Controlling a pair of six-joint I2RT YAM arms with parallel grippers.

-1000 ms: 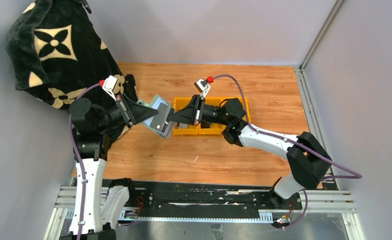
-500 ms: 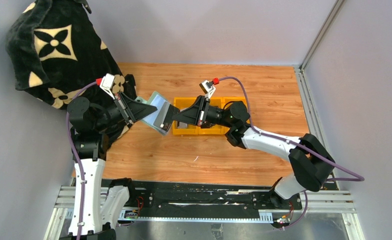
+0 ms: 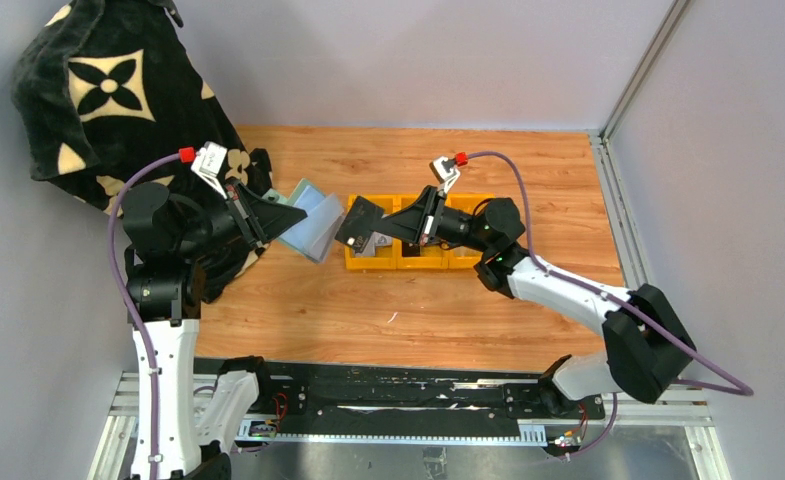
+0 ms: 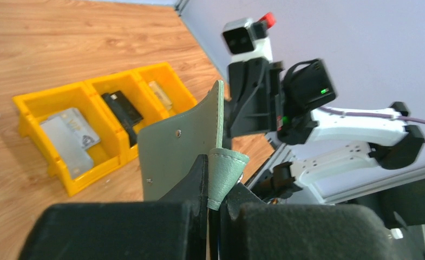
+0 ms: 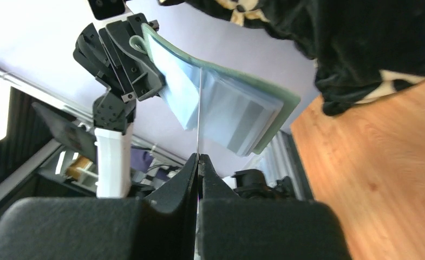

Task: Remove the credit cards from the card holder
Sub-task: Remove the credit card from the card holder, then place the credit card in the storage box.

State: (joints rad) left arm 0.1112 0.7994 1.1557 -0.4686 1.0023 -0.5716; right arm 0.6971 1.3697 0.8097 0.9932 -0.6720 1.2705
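My left gripper (image 3: 280,222) is shut on the sage-green card holder (image 3: 309,226) and holds it open above the table, clear sleeves facing right. In the left wrist view its jaws (image 4: 214,162) pinch the holder (image 4: 180,149) by its snap tab. My right gripper (image 3: 376,230) is shut on one credit card (image 3: 359,222), which looks dark from above and hangs clear of the holder, a small gap between them. In the right wrist view the card (image 5: 199,108) shows edge-on between my jaws (image 5: 199,158), with the holder's sleeves (image 5: 229,111) behind it.
A yellow three-bin tray (image 3: 423,264) sits under my right gripper. In the left wrist view its bins hold a grey card (image 4: 69,135), black cards (image 4: 121,108) and a tan item (image 4: 160,95). A black flower-patterned blanket (image 3: 108,90) fills the far left.
My right gripper has drawn back to the right with the card, pulling it fully out of the holder. My left gripper has shifted the holder slightly left.
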